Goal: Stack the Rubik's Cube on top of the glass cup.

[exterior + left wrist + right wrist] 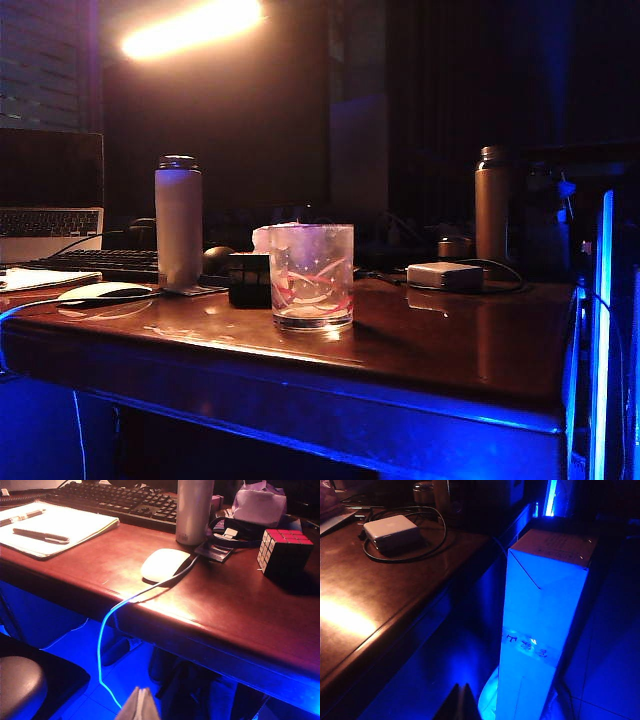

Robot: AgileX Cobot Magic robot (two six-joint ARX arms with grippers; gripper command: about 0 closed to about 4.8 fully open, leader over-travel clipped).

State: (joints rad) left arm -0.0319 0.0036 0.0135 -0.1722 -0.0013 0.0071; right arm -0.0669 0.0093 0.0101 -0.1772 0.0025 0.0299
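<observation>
Dim room, blue light under a glossy brown wooden worktop (420, 340). The short clear glass cup with red-and-white swirl pattern (312, 276) stands upright near the worktop's front edge, about mid-width, with something pale and crumpled just behind its rim. The small black-gridded Rubik's Cube (284, 551) (249, 279) sits on the worktop just beside the cup on the exterior view's left, red/pink face up, a pale face on the side; whether they touch can't be told. Left gripper (139, 704) hangs above and off the front edge of the worktop over the blue floor, fingers pressed together, nothing between them; the cube is well apart from it, on the worktop and further in. Right gripper (460, 701) also sits above worktop height, off the worktop's right edge, beside a tall blue-lit cardboard box (545, 625); only dark fingertips show, drawn to a narrow point, holding nothing; neither cube nor cup appears in its wrist view. Other stuff: a tall pale cylindrical bottle with metal cap (179, 222) behind the cube, a white computer mouse (164, 564) with its glowing cable (107, 630) running over the front edge, a black keyboard (120, 501), a white notepad with pens (60, 525) near the left end, a flat white box with a cable (391, 532) toward the right rear, a second dark bottle (491, 204) at the back right.
</observation>
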